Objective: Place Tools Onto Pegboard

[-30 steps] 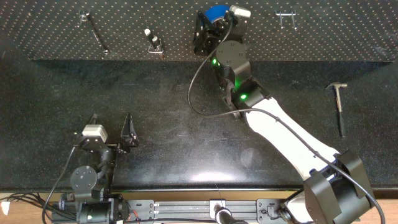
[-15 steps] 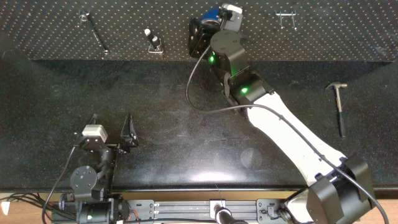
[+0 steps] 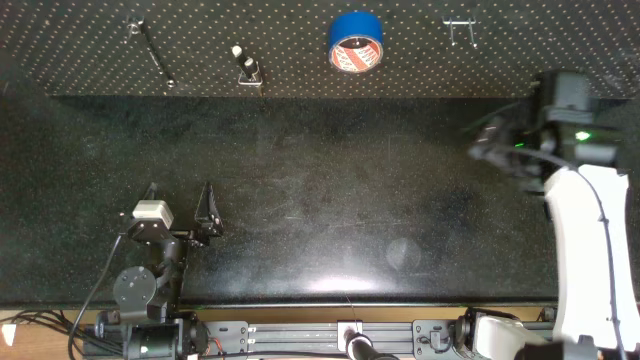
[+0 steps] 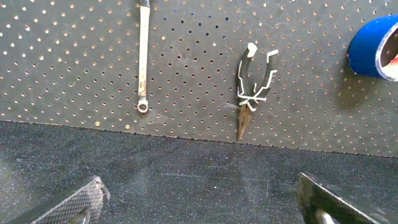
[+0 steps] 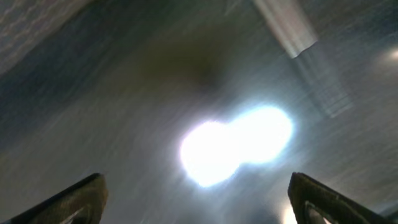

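— Although it is blurred past naming, the long tool (image 5: 297, 43) on the black tabletop (image 3: 330, 200) looks like the one left to hang. It lies just ahead of the right gripper (image 5: 196, 186) — fingers spread wide, nothing between them.

— How does its long axis run?

— Slantwise, roughly across the line on which the fingers would close, so I judge a small wrist turn would square the grasp.

— And the other arm?

— The left gripper (image 3: 178, 196) sits near its own base, well apart from that end of the table, also splayed and empty. The right arm is plainly the nearer.

— Where would the tool go?

— Up on the pegboard (image 3: 420, 70), where a bare double hook (image 3: 460, 32) stands between the blue tape roll (image 3: 355, 44) and the board's right end. A pair of pliers (image 4: 254, 93) and a wrench (image 4: 143, 56) hang farther left.

— Room to move?

— Open tabletop all the way to the board's foot. The tape roll near the hook is the only thing to brush — likely no real risk.
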Action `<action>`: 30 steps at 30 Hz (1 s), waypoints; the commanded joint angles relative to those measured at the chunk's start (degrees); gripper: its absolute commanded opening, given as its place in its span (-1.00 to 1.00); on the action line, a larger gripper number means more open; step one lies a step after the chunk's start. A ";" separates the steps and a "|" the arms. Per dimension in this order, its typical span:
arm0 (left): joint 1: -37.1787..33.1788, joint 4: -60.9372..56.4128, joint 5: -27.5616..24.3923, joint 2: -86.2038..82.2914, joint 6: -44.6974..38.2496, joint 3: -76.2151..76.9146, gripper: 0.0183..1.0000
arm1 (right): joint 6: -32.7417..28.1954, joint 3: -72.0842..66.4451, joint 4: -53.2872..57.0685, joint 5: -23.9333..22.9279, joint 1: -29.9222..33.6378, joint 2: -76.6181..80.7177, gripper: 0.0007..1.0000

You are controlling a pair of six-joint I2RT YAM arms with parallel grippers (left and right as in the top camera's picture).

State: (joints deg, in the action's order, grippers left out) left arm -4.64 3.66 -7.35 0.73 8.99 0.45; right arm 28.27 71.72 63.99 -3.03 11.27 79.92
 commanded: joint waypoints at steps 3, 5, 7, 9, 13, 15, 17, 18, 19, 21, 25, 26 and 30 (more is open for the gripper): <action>-0.13 0.20 -0.85 -0.52 -0.72 -0.13 0.99 | -45.90 -0.70 3.85 -5.51 13.53 15.28 0.95; -0.13 0.20 -0.85 -0.52 -0.72 -0.13 0.99 | -50.75 -1.05 -0.44 9.11 14.05 16.85 0.95; -0.11 0.20 -0.85 -0.52 -0.72 -0.13 0.99 | -54.60 -3.28 -3.72 9.75 14.91 16.85 0.95; -0.11 0.20 -0.85 -0.52 -0.72 -0.13 0.99 | -57.59 -4.02 -4.11 9.73 16.46 17.03 0.95; -0.11 0.20 -0.85 -0.52 -0.72 -0.13 0.99 | -57.48 -4.50 -4.98 8.83 20.79 17.07 0.95; -0.13 0.20 -0.85 -0.52 -0.72 -0.13 0.99 | -54.90 -7.74 -9.60 3.30 21.97 17.57 0.95; -0.11 0.20 -0.85 -0.52 -0.72 -0.13 0.99 | -54.93 -8.04 -9.73 3.23 22.38 19.69 0.95; -0.13 0.22 -0.85 -0.52 -0.72 -0.13 0.99 | -54.97 -8.04 -9.90 3.08 22.56 20.72 0.95; -0.13 0.20 -0.85 -0.52 -0.72 -0.13 0.99 | -55.21 -8.04 -10.75 1.90 22.93 22.18 0.95; -0.11 0.20 -0.85 -0.52 -0.72 -0.13 0.99 | -56.04 -8.04 -11.02 1.92 23.67 23.30 0.95; -0.11 0.20 -0.85 -0.52 -0.72 -0.13 0.99 | -57.07 -8.04 -14.10 1.97 24.68 23.37 0.96; -0.11 0.20 -0.85 -0.52 -0.72 -0.13 0.99 | -57.18 -8.04 -14.40 2.19 24.65 23.54 0.96; -0.13 0.20 -0.85 -0.52 -0.72 -0.13 0.99 | -58.60 -8.04 -14.91 2.60 24.65 26.67 0.97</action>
State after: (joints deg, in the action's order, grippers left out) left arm -4.64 3.66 -7.42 0.73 8.99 0.45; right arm -28.84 64.10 49.87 -0.10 35.64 103.18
